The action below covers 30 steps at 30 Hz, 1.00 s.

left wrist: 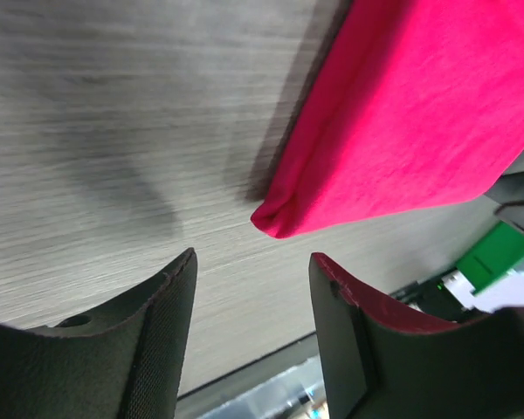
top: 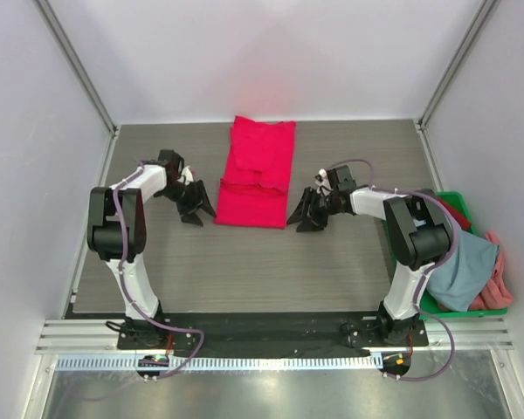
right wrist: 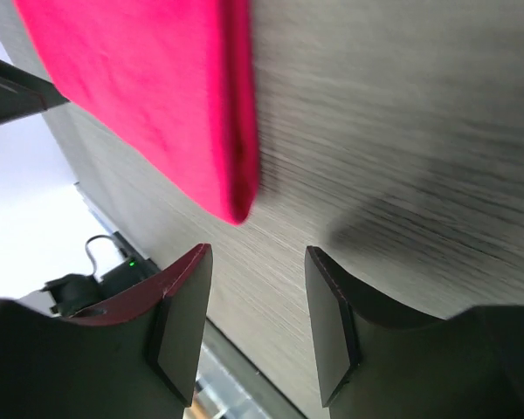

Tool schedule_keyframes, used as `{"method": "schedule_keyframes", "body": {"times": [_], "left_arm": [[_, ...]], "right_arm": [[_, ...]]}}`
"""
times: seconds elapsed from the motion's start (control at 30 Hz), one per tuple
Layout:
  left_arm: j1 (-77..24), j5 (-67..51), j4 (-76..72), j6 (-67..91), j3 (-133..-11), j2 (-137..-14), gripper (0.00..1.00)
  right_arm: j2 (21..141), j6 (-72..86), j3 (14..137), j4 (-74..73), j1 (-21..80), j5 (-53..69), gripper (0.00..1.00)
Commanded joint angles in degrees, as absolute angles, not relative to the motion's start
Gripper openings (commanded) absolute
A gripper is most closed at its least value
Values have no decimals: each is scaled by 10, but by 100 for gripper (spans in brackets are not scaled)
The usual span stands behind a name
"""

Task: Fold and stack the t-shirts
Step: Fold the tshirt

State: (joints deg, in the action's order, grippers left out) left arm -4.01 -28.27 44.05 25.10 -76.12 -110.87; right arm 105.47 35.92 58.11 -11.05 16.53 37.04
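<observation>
Here, the left gripper [top: 196, 208] has its jaws parted and empty — the near-left corner of the folded crimson t-shirt [top: 258, 175] lies just ahead of its fingertips. The right gripper [top: 304, 216], likewise spread and holding nothing, sits just beside the near-right corner. The shirt stretches away between both across the table [top: 244, 262]. Well to the right of the right gripper, a green crate [top: 467, 311] holds a grey-blue t-shirt [top: 461, 262] and a salmon-pink t-shirt [top: 498, 284].

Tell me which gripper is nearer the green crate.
Right. The right gripper sits beside the crimson t-shirt on the side facing the green crate. The left gripper sits across the shirt, on its opposite side.
</observation>
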Motion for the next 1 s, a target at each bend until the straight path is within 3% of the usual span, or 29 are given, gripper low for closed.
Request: {"method": "schedule_keyframes", "body": {"times": [0.0,0.47,0.8,0.97], "left_arm": [[-40,-345,418,279,-761,-1107,55],[-40,-359,406,294,-773,-1157,50],[-40,-359,394,300,-787,-1175,47],[-44,-360,392,301,-790,-1180,40]], "right_arm": [[1063,435,565,-37,168,417,52],[1112,488,576,-3,200,420,52],[1133,497,581,-9,202,406,44],[1134,503,572,-6,200,396,40]]}}
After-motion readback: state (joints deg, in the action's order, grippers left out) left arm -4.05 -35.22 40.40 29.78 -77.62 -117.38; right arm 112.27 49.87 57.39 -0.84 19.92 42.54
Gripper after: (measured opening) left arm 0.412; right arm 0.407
